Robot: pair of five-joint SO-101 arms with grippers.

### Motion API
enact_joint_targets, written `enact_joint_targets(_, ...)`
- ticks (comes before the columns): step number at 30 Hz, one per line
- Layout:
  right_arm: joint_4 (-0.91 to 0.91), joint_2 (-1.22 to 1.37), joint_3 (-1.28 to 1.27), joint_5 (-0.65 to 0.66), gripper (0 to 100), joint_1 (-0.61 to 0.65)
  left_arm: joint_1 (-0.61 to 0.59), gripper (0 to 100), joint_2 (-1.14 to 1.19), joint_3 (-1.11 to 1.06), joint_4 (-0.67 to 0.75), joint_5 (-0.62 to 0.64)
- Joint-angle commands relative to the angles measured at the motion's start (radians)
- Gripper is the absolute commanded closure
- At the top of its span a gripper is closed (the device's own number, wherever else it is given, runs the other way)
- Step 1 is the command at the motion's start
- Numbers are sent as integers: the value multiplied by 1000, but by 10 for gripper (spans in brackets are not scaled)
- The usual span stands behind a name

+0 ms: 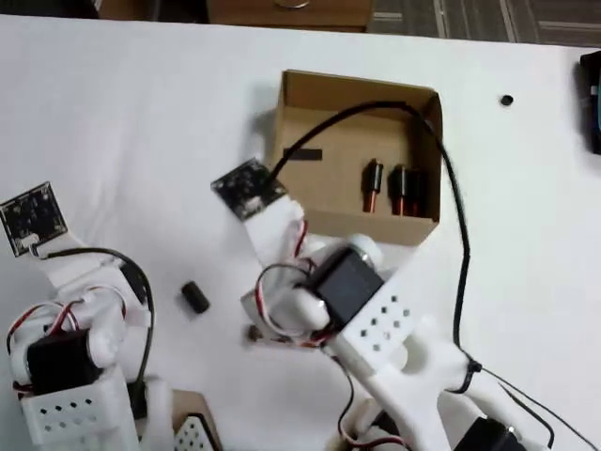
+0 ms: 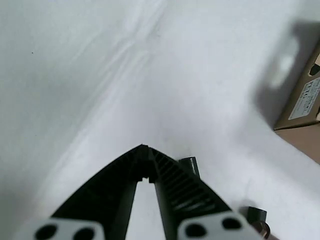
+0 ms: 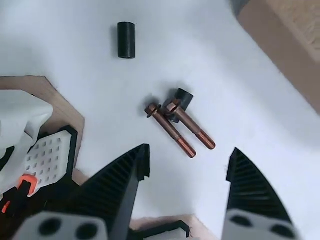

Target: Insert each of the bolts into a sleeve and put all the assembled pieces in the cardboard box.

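label (image 2: 306, 98) on cardboard box (image 2: 300, 134), print illegible

My left claw (image 2: 146, 150) is black with fine ridges along its inner faces, and my right claw (image 3: 189, 154) is black too. Both sit on white bases, and my white arm shell (image 1: 380, 324) carries a grid of small dark holes, with red and white wires (image 1: 263, 291) beside it. The table (image 3: 210, 45) is plain white and the cardboard box (image 1: 310, 94) plain tan-brown, with a black cable (image 1: 454, 202) across it. The bolts (image 3: 172, 131) are shiny copper-orange, the sleeves (image 3: 127, 39) matte black, and the pieces in the box (image 1: 373, 186) are black at one end, copper at the other.
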State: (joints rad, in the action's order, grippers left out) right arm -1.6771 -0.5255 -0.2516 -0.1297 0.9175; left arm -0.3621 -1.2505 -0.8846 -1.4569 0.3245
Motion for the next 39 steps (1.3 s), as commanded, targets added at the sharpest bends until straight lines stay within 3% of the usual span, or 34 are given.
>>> enact_joint_targets(1, 45, -25, 9, 8, 755, 50, -71, 977, -2, 7, 21, 0)
enact_joint_targets(13, 271, 298, 75, 101, 755, 79, -588, 977, -2, 4, 54, -9)
enact_joint_targets(17, 294, 446, 199, 107, 755, 81, -729, 977, -2, 2, 48, -104)
enact_joint_targets(20, 312, 570, 281, 158, 755, 81, -786, 977, -2, -25, 49, -149)
enact_joint_targets(30, 335, 923, 511, 112, 755, 99, -951, 977, -2, -61, 54, -206)
enact_joint_targets(39, 338, 1133, 612, 78, 755, 142, -964, 977, -3, -62, 48, -206)
